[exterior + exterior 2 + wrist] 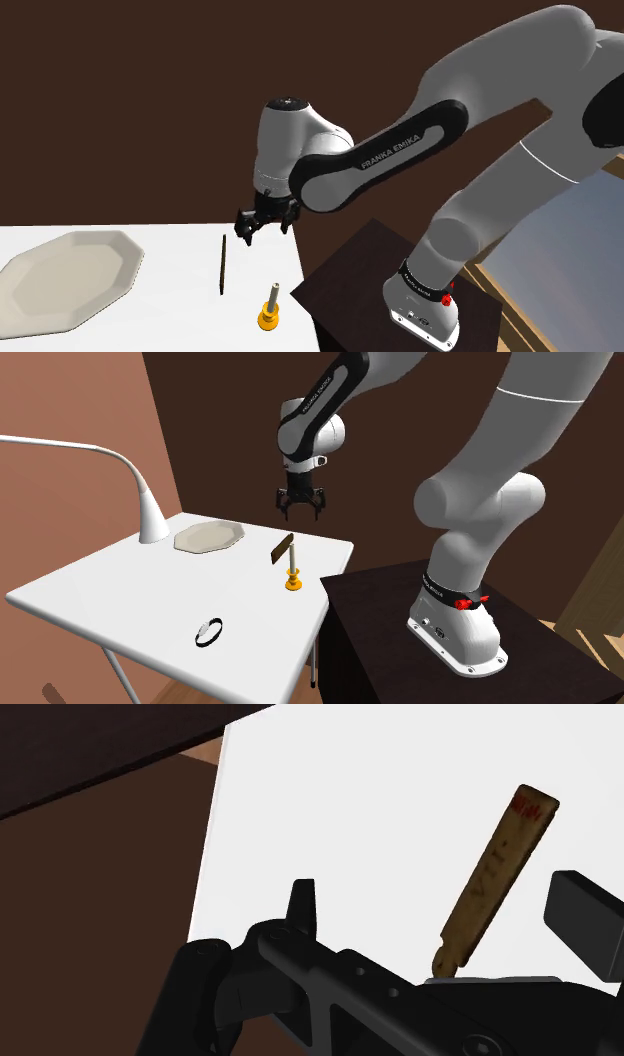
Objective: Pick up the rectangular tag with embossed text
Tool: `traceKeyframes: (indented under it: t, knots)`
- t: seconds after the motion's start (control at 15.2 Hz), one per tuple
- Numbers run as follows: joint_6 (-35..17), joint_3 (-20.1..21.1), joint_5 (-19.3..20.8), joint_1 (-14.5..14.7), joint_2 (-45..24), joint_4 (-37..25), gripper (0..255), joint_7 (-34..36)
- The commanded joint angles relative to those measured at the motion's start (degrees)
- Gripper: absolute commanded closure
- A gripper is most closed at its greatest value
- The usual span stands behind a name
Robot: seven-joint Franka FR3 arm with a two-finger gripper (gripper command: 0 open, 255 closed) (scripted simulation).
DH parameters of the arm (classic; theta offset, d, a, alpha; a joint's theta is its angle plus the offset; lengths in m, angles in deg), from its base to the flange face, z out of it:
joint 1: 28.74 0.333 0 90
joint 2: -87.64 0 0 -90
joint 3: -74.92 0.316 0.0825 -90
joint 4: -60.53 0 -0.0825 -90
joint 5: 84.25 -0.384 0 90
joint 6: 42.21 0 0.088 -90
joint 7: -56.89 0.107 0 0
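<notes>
In the shoulder view, we find the tag (222,264) at 7 o'clock from the released hand (265,222), its long axis running 12-to-6.

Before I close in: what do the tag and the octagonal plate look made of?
The tag is mottled golden-brown and matte, with dark lettering and a red mark at one end: wood or aged brass, I can't tell which. The plate is plain off-white, matte, with a faceted rim: possibly ceramic, not certain.

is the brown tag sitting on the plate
No, the brown tag lies on the bare white table, apart from the plate, between it and the small yellow stand.
</notes>
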Motion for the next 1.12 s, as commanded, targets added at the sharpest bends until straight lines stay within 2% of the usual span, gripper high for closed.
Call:
traceKeyframes:
  t: [0.0, 0.13, 0.2, 0.33, 0.46, 0.66, 1.06]
  knots:
    - [-2.7, 3.7, 5.1, -2.4, -6.0, -1.8, 0, 7.0]
    - [-4.6, 6.6, 13.4, -4.3, -13.4, -4.3, 0, 16.0]
    - [-5.1, 6.9, 18.4, -4.4, -17.4, -5.8, 0, 20.9]
    - [-5.2, 4.9, 27.4, -1.6, -25.0, -9.1, 0, 29.9]
    - [-4.9, 1.5, 33.9, 2.6, -31.4, -12.8, 0, 36.8]
    - [-4.3, -3.6, 39.2, 9.0, -38.7, -18.2, 0, 43.4]
    - [-7.1, -7.3, 43.4, 11.8, -42.8, -18.8, 0, 46.2]
